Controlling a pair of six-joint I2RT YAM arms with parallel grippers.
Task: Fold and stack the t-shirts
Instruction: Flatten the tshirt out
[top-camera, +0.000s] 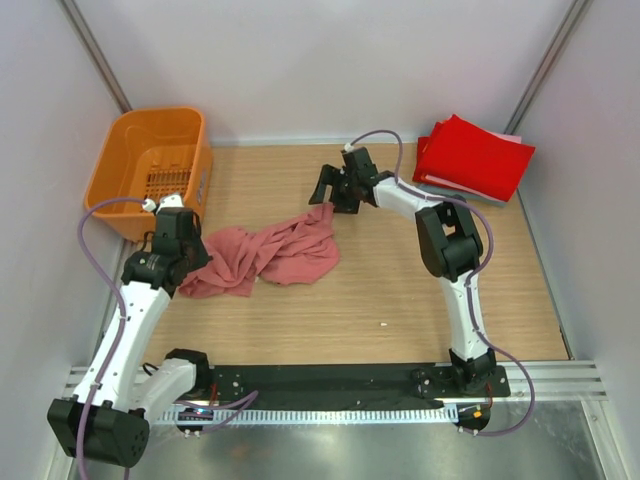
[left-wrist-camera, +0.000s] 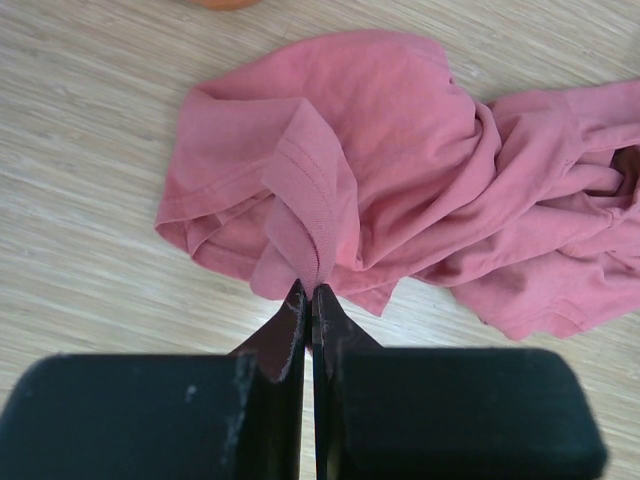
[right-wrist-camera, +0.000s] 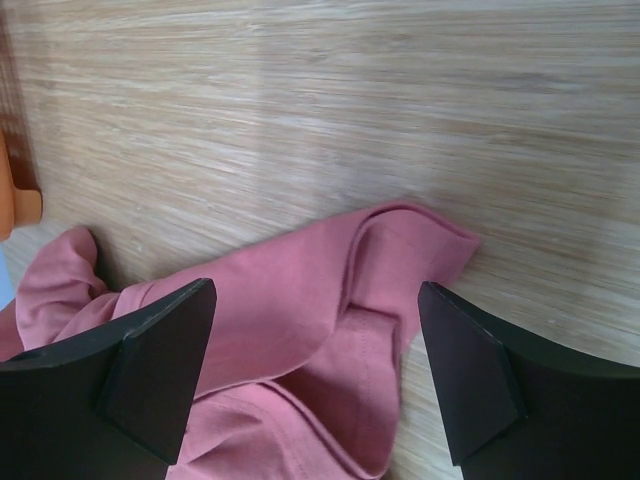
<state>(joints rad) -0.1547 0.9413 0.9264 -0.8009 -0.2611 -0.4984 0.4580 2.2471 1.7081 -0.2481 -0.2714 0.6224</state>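
The salmon-pink t-shirt (top-camera: 270, 255) lies crumpled on the wooden table, left of centre. My left gripper (top-camera: 190, 262) is shut on a hem fold at the shirt's left end (left-wrist-camera: 305, 205); the fingertips (left-wrist-camera: 308, 295) pinch the cloth. My right gripper (top-camera: 335, 195) is open just above the shirt's upper right corner (right-wrist-camera: 400, 260), its jaws wide on either side of the cloth and not gripping it. The bright red t-shirt (top-camera: 472, 157) lies folded at the back right on top of thin grey and pale folded shirts (top-camera: 440, 186).
The orange slotted basket (top-camera: 155, 165) stands at the back left, close to my left arm. White walls close the table on three sides. Bare wood (top-camera: 400, 300) shows in front of and right of the pink shirt.
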